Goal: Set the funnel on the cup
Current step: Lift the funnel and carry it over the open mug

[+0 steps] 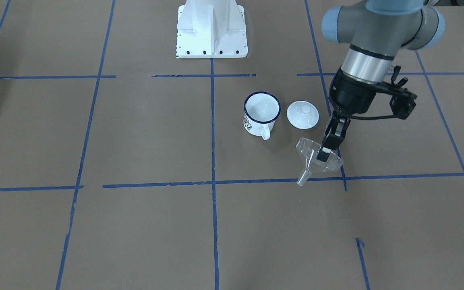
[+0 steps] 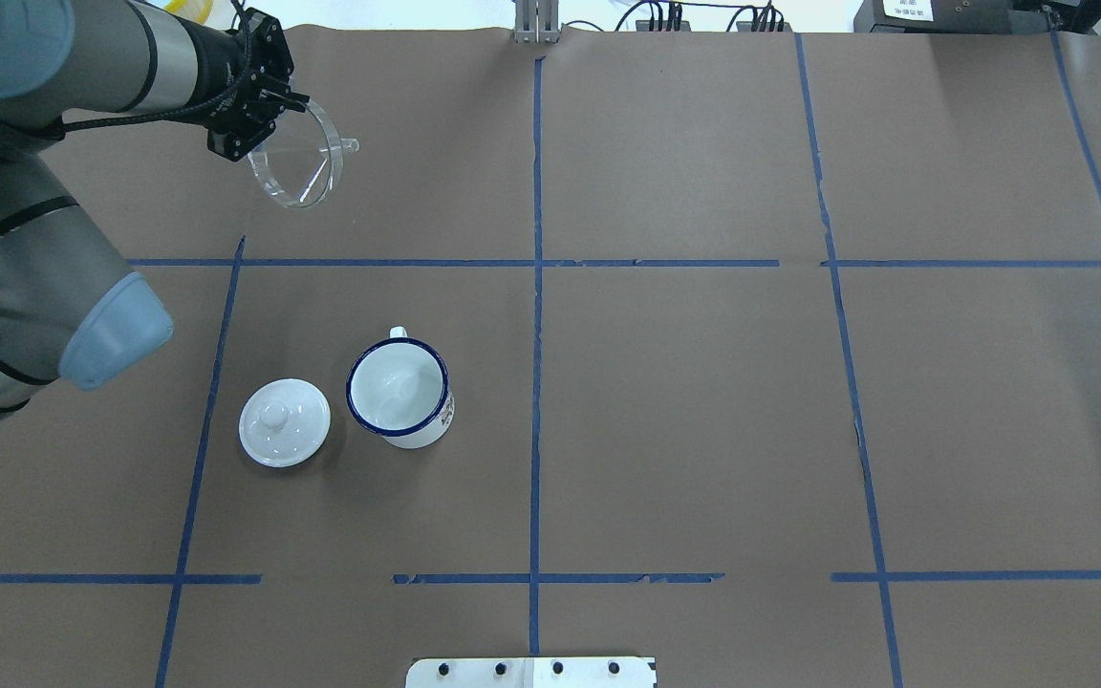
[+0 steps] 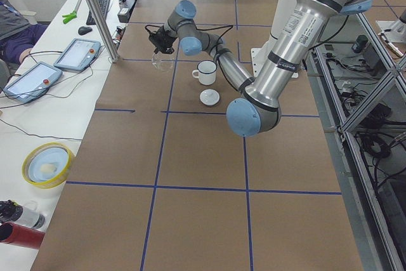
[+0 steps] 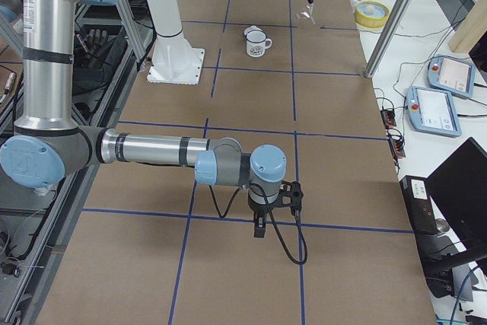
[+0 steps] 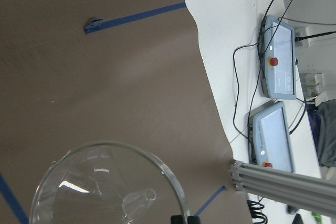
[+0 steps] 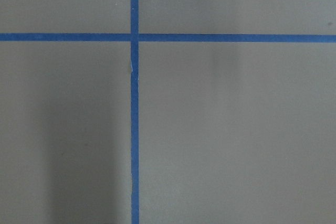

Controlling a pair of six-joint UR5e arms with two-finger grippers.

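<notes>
Facing the robot, the table lay under matte brown paper ruled into squares by blue tape, with a white metal pedestal at its far edge. The left gripper was clamped on the rim of the funnel — clear, glossy plastic, wide cone tilted, thin spout slanting down and away from the fingers. Near the gripper, on its pedestal side, lay a round white domed lid. Just beyond the lid stood the cup, white enamel with a dark blue rim and loop handle, upright and well apart from the funnel. From overhead, the funnel's round mouth hung off the gripper's tip, while the cup and lid sat side by side back toward the robot. From the left end, a white bench flanked the table, carrying two grey pendants and a yellow dish. From the right end, the right gripper pointed down at the paper far from everything — whether parted or closed, I cannot tell. The left wrist camera saw the funnel's glassy cone directly below it. The right wrist camera saw only paper and crossing tape.
</notes>
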